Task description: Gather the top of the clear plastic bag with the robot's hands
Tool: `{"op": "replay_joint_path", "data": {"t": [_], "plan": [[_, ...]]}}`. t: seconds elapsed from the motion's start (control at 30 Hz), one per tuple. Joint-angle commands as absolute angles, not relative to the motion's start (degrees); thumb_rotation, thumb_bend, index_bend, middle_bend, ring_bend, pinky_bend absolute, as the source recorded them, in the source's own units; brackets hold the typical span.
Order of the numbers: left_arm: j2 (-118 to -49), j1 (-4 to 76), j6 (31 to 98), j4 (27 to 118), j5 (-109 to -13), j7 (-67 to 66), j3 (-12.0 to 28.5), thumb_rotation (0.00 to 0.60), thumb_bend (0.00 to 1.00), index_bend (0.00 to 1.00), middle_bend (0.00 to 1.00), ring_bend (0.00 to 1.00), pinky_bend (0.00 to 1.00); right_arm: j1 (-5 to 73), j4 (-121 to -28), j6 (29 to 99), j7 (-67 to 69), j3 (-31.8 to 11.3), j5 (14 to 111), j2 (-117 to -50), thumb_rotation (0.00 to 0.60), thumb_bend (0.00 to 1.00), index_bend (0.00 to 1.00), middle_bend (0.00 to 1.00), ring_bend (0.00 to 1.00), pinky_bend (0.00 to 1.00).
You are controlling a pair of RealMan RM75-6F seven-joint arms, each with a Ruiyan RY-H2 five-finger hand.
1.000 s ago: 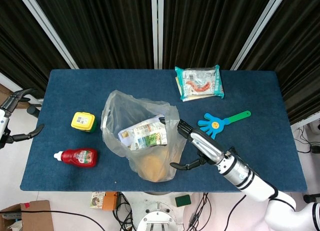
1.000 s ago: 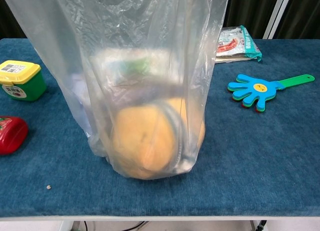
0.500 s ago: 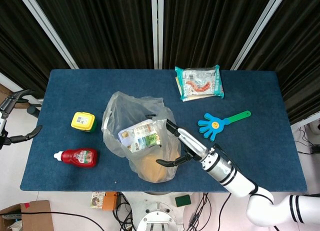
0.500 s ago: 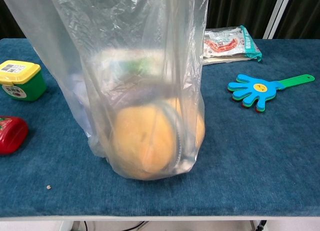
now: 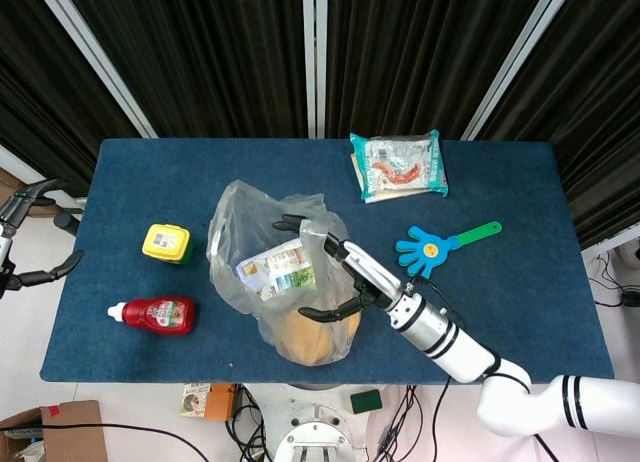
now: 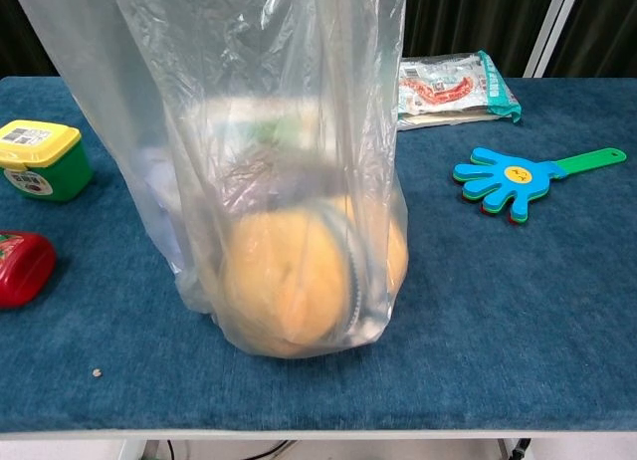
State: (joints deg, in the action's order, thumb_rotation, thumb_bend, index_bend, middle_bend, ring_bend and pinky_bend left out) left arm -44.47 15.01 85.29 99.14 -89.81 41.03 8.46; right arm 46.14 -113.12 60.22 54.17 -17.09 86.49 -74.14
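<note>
Reaching over the clear plastic bag (image 5: 262, 272), the right hand (image 5: 335, 277) spreads its fingers against its top.

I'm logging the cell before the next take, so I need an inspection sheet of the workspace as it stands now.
Surface: blue table, one small speck near its front edge.
Job's things: clear plastic bag stands upright, top open, holding a printed carton above an orange round item.
Clutter: yellow-lidded tub, red bottle lying down, snack packet, blue hand clapper.
Hands: right hand spread at the bag's right side, fingers apart; left hand open, off the table's left edge.
Cables: several under the table's front edge.
Surroundings: black curtains, cardboard box on the floor.
</note>
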Motion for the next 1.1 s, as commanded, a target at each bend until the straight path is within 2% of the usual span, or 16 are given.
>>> {"op": "replay_joint_path", "data": {"t": [0.03,0.53,0.87,0.93,1.0,1.1], "plan": [[-44.5,15.1,85.1,99.1,-89.8,41.1,8.4,0.600,0.24,0.13,0.18,0.13,0.26,46.5,-112.7,59.8,54.0,-17.0,86.6,-74.3,0.600,0.22,0.00,0.07,0.00,0.00],[-44.4,14.5,85.9,99.0,-89.9,41.2,8.3,0.600,0.24,0.13,0.18,0.13,0.26,47.3,-114.3,60.5,63.1,-17.4,89.2,-72.6,0.600,0.22,0.00,0.14,0.00,0.07],[-44.6,13.9,87.1,98.4,-90.2,39.1,8.3,0.600,0.24,0.13,0.18,0.13,0.26,46.3,-114.8,62.8,69.1,-17.4,89.7,-71.2,0.600,0.22,0.07,0.21,0.06,0.14],[-45.5,13.7,88.6,97.5,-90.1,34.9,8.9,0.600,0.22,0.12,0.18,0.13,0.26,46.0,-114.9,63.3,69.1,-16.8,90.7,-70.9,0.600,0.22,0.07,0.21,0.06,0.14],[-47.1,13.5,90.7,96.5,-90.7,30.1,9.4,0.600,0.15,0.10,0.17,0.13,0.26,45.8,-114.9,63.6,68.7,-16.2,91.4,-70.6,0.600,0.22,0.07,0.21,0.06,0.14],[-50.5,13.7,94.4,96.4,-92.0,23.7,10.8,0.600,0.10,0.08,0.16,0.13,0.26,45.4,-115.3,64.3,68.7,-15.4,92.3,-70.3,0.600,0.22,0.07,0.20,0.06,0.14]]}}
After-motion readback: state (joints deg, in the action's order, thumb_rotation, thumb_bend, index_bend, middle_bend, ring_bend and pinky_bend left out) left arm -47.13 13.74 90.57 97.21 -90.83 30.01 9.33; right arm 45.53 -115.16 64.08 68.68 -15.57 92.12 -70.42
